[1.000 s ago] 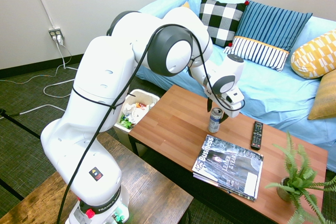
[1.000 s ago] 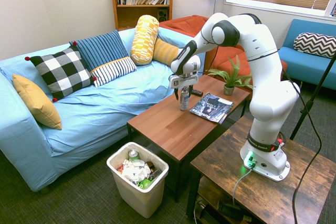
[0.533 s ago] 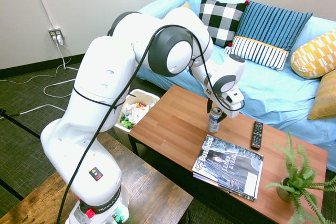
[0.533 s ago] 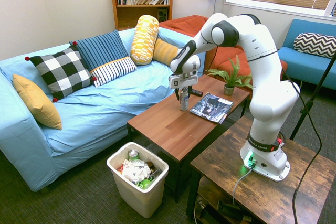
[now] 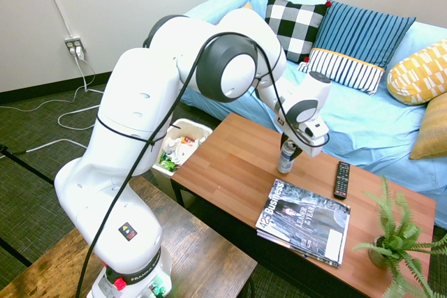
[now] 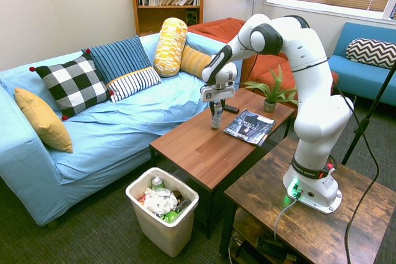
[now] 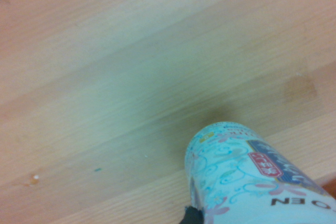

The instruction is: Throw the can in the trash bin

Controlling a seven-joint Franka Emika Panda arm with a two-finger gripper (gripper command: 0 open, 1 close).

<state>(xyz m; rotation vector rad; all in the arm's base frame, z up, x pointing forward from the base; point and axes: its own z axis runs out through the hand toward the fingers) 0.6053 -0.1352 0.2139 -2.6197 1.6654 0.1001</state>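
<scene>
The can (image 5: pixel 285 160) is slim and silver-grey with bluish print, and it is held just above the wooden coffee table (image 5: pixel 230 165) near its sofa side. My gripper (image 5: pixel 288 147) comes down from above and is shut on the can's upper part (image 6: pixel 216 119). The wrist view shows the can (image 7: pixel 236 177) close up over the table boards. The trash bin (image 6: pixel 166 234) is white and filled with rubbish. It stands on the carpet by the table's end, well away from the gripper (image 6: pixel 216 109). In the first exterior view the arm partly hides the trash bin (image 5: pixel 203 129).
A magazine (image 5: pixel 304 220) lies on the table beside the can, with a black remote (image 5: pixel 341 179) and a potted plant (image 5: pixel 394 242) further along. The blue sofa (image 6: pixel 117 128) with several cushions runs along the table's far side. A darker wooden table (image 6: pixel 309 214) carries the arm.
The fingers stood open around the can a second ago and have closed onto it. The hand has shifted slightly upward; the can has risen with it.
</scene>
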